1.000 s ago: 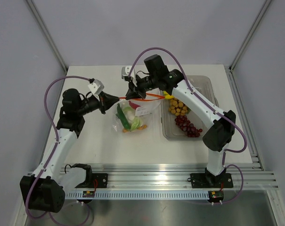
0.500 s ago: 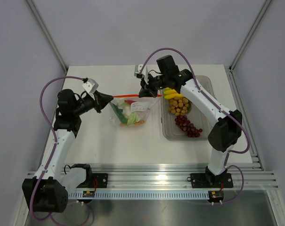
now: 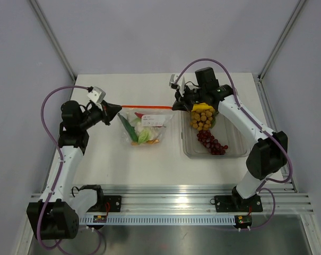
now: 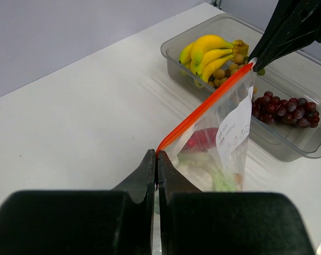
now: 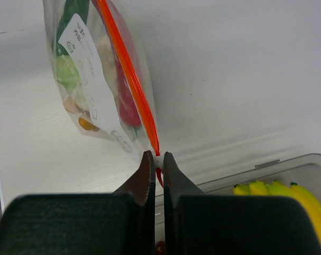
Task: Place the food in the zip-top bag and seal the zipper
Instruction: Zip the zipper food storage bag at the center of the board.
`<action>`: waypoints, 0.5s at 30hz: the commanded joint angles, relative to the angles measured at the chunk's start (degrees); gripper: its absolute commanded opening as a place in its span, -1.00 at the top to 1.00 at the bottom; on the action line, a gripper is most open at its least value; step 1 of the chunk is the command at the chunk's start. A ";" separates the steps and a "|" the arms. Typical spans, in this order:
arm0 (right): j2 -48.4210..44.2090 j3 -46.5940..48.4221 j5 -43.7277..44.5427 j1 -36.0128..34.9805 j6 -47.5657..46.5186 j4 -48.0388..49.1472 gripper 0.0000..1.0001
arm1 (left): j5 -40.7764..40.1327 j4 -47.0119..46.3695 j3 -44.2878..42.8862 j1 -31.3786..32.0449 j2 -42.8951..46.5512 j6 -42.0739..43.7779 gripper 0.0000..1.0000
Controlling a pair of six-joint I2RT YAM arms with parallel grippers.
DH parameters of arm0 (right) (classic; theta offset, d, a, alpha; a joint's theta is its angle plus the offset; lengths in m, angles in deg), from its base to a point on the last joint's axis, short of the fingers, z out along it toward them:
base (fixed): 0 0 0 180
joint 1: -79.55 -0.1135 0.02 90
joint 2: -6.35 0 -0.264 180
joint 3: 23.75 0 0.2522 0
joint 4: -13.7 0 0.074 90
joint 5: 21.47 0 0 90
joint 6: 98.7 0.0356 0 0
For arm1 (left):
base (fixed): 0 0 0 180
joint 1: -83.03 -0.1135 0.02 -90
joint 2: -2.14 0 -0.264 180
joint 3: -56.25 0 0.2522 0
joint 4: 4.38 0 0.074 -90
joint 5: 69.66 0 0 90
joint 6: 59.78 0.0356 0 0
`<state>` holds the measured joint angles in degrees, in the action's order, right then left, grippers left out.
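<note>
The zip-top bag [image 3: 145, 126] hangs near the middle of the counter [image 3: 96, 159], stretched sideways between the two arms. Its zipper [image 3: 147, 107] runs as one taut red-orange line from 9 o'clock to 3 o'clock in the top view.

The left fingers [image 3: 119, 108] are closed tight on the 9 o'clock end of the zipper. In the left wrist view they [image 4: 151, 164] meet with no gap, and the strip [image 4: 202, 109] leaves from their tips. The right fingers [image 3: 176, 106] are likewise pinched together on the 3 o'clock end. In the right wrist view the two tips [image 5: 148, 159] clamp the strip [image 5: 129, 74] where it ends. Whether the zipper is pressed sealed along its length I cannot tell.

Inside the bag lie green vegetables [image 3: 126, 126], a white bulb [image 3: 139, 123], orange pieces [image 3: 135, 142] and a red chilli [image 3: 140, 114], behind a white label [image 3: 154, 121]. Whether the bag's bottom touches the counter I cannot tell.

At 3 o'clock from the bag, just beside it, stands a clear tub [image 3: 184, 150]. It holds yellow bananas [image 3: 200, 108] at its 12 o'clock end, partly under the right arm. Next comes a brown ball cluster [image 3: 201, 120], with dark red grapes [image 3: 212, 142] toward 6 o'clock.
</note>
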<state>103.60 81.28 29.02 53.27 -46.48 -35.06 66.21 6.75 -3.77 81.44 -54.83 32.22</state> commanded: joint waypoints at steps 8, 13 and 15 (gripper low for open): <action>-6.99 -6.18 3.56 4.84 1.74 3.89 1.00 | -3.86 -5.36 0.03 -2.37 1.25 -0.24 1.00; -7.34 -6.19 2.60 5.28 2.62 5.29 1.00 | -3.07 -5.98 -0.41 -2.55 0.90 -0.86 1.00; -6.64 -5.05 1.63 5.36 4.45 7.22 1.00 | -2.71 -7.38 -0.58 -2.55 -0.07 -1.74 1.00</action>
<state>98.33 75.16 28.32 55.96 -43.90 -29.73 66.39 6.31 -3.73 80.98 -54.94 30.87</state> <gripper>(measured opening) 0.036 0.012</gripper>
